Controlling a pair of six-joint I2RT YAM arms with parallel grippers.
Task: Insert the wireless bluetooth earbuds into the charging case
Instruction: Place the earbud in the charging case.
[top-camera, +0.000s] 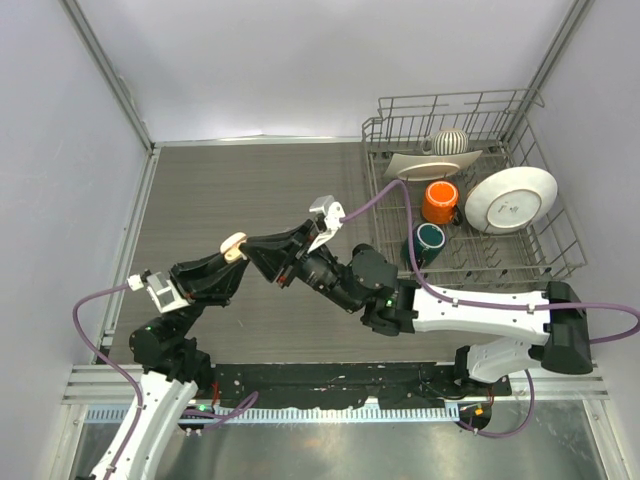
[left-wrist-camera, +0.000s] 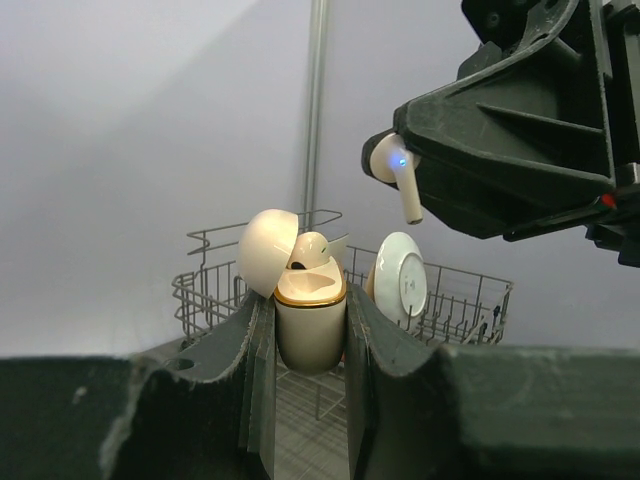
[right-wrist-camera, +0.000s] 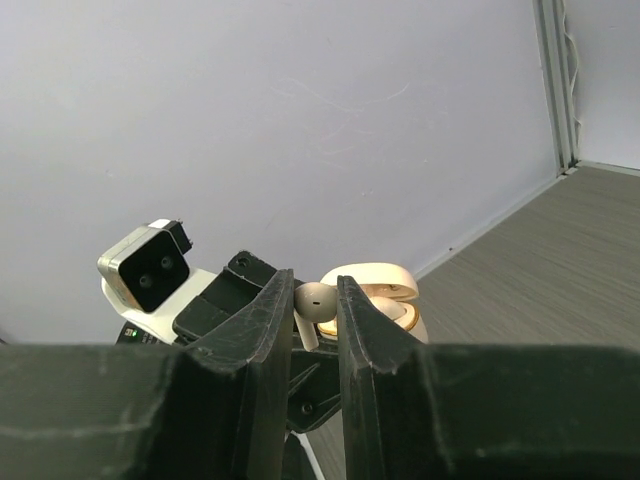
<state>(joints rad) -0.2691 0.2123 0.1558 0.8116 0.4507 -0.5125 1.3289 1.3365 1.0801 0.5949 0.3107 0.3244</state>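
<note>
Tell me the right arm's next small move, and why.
Probably lower the right gripper and its white earbud toward the open charging case clamped in the left gripper: it hangs above and apart, stem down, and a second earbud already sits inside.

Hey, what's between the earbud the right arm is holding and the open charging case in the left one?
Nothing. In the left wrist view, only open air separates the earbud from the mouth of the charging case below it and to its left.
</note>
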